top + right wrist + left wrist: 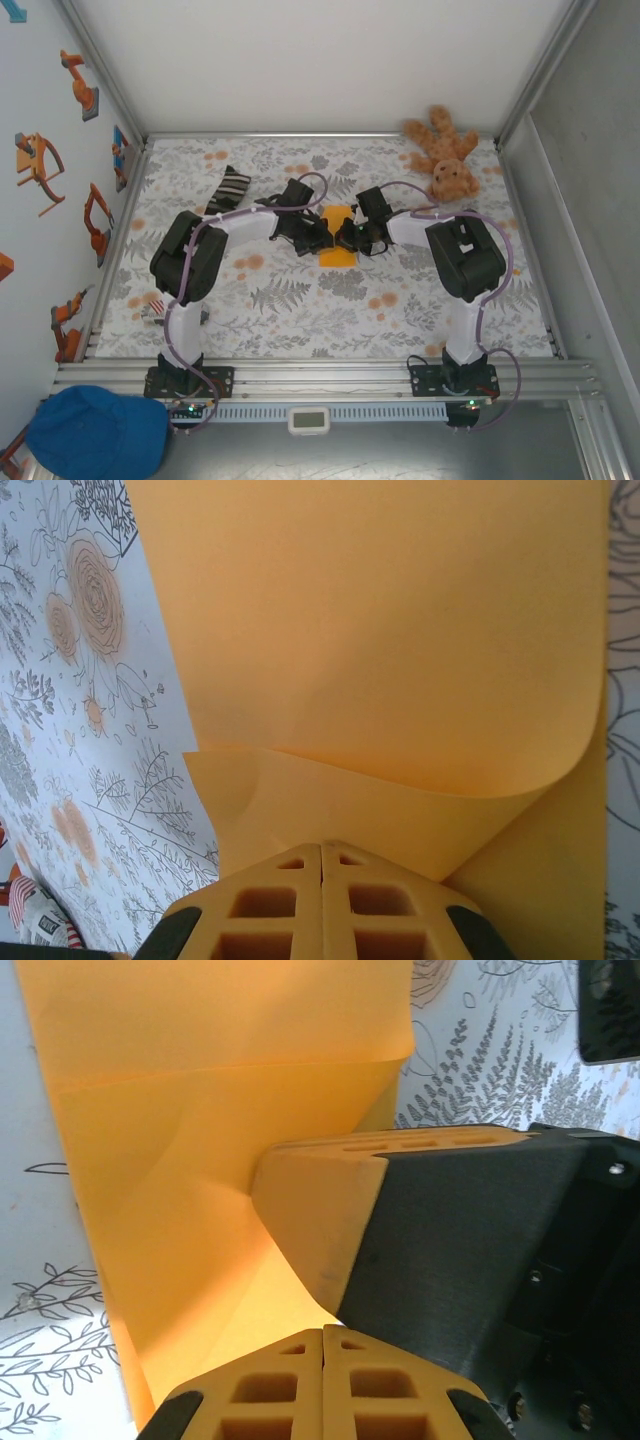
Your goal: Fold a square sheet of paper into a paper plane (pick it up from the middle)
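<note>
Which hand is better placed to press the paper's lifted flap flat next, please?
Probably the right hand: its shut tips sit at the square sheet of paper, just under the rounded, uncreased flap. The left hand, also shut, sits at the sheet's edge.

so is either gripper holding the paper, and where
Cannot tell: left gripper and right gripper are both shut against the folded orange sheet, pinching or only pressing it.

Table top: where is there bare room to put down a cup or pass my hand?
Free: the near strip between the left arm and the right arm; the far edge between the striped sock and the teddy bear; the right side below the bear. Crowded: the middle, where the left claw and right claw meet at the orange paper sheet.
</note>
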`<state>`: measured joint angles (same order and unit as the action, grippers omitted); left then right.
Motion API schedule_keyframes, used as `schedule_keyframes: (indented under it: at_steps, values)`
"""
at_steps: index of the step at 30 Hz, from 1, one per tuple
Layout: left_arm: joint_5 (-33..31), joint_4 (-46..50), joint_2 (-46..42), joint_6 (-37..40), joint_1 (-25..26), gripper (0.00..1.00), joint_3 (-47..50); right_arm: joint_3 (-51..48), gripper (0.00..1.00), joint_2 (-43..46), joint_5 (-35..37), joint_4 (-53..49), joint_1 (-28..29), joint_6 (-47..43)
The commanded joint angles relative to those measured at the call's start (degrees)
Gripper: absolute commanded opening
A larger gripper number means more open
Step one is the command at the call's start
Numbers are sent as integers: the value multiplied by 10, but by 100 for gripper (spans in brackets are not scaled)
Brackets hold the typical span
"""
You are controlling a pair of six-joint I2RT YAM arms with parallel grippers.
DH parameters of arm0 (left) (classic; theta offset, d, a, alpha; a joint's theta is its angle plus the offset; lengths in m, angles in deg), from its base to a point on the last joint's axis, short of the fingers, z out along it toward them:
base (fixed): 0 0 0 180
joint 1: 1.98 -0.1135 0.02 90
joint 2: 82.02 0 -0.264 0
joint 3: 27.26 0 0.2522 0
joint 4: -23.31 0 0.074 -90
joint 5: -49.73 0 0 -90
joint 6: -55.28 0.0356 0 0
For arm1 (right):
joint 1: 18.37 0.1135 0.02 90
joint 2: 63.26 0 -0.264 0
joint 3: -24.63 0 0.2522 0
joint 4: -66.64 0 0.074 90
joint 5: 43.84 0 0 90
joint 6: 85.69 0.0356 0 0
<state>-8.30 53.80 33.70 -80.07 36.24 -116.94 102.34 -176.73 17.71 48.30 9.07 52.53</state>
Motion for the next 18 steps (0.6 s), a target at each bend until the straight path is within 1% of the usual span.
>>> schedule_keyframes:
  at_steps: [1, 5, 8, 18]
  values:
    - [-8, 2, 21, 0, 6, 0, 17, -12, 0, -35, 65, -76, -1, 12]
    - [-16, 3, 9, 7, 3, 0, 33, -14, 0, -35, 62, -73, -1, 12]
    - [-8, -5, 16, 5, 4, 0, 21, -13, 0, -38, 60, -70, -2, 12]
    - [-17, 0, 55, 8, 4, 0, -27, -16, 0, -41, 58, -68, -1, 14]
